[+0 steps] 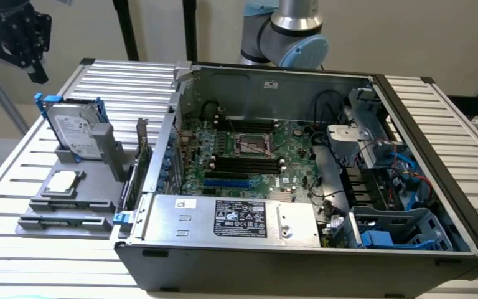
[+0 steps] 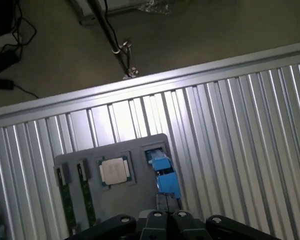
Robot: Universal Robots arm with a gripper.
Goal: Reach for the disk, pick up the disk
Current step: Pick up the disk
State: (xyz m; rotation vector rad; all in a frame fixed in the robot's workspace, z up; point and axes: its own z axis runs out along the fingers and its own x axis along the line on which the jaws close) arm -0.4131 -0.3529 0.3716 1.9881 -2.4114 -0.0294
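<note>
1. Claw (image 1: 27, 59) aloft at the exterior view's upper left, above the far corner of the slatted metal table (image 1: 122, 81), touching nothing and carrying nothing. Cannot tell whether spread or pressed together.
2. Below it and well apart: the disk (image 1: 73, 128), upright in a slot of the grey tray (image 1: 89, 187), white label outward, blue carrier framing its edges. Edge-on from above in the wrist view, roughly under the claw.
3. Flat on the same tray, near the disk: CPU chip (image 1: 63, 180). Two memory sticks (image 2: 64, 200) slotted beside it.
4. Further out, toward the exterior view's right: open computer case (image 1: 438, 143), with motherboard (image 1: 248, 156) and silver power supply (image 1: 239, 218) inside.
5. Progress, by judgement: early in the reach. Disk untouched in its slot; closing the gap, gripping and lifting all not yet done.
</note>
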